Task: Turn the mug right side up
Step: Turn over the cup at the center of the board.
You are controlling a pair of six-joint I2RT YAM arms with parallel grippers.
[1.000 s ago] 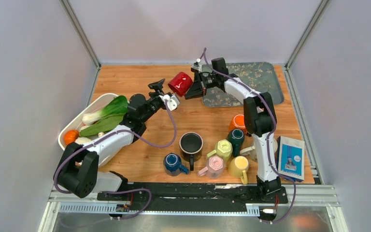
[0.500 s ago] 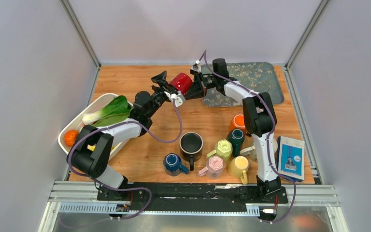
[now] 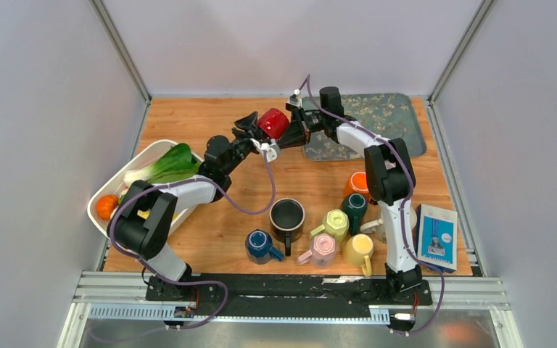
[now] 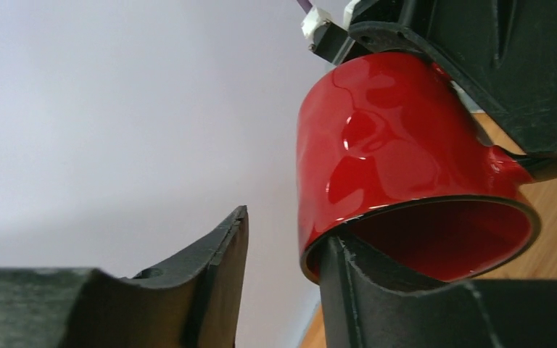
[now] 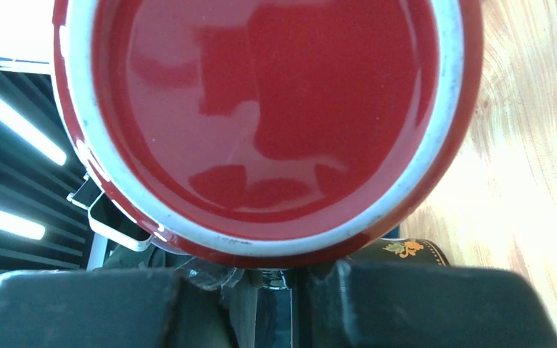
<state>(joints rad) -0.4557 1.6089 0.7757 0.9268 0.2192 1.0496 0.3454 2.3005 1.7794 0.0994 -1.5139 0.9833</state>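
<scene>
1. Top external view: holding the red mug (image 3: 273, 122) aloft over the far middle of the bench (image 3: 188, 116), clamped shut in the right pincer (image 3: 294, 130). Hovering the left pincer (image 3: 257, 133) right against the mug's other side. Tilting along a line running roughly pincer to pincer.
2. Left wrist view: facing the mug's open mouth, which is pointing down and toward this arm. Straddling the rim wall with jaws parted, one finger at the mouth and the other outside, apart from the glossy wall. Not yet gripping.
3. Right wrist view: looking straight onto the mug's base, filling the frame. Pinching tight just beneath it, apparently on the handle, though mostly hidden.
4. Judging the next move: probably needing the left jaws pinching the rim wall before any release, then rolling the mouth upward.
</scene>
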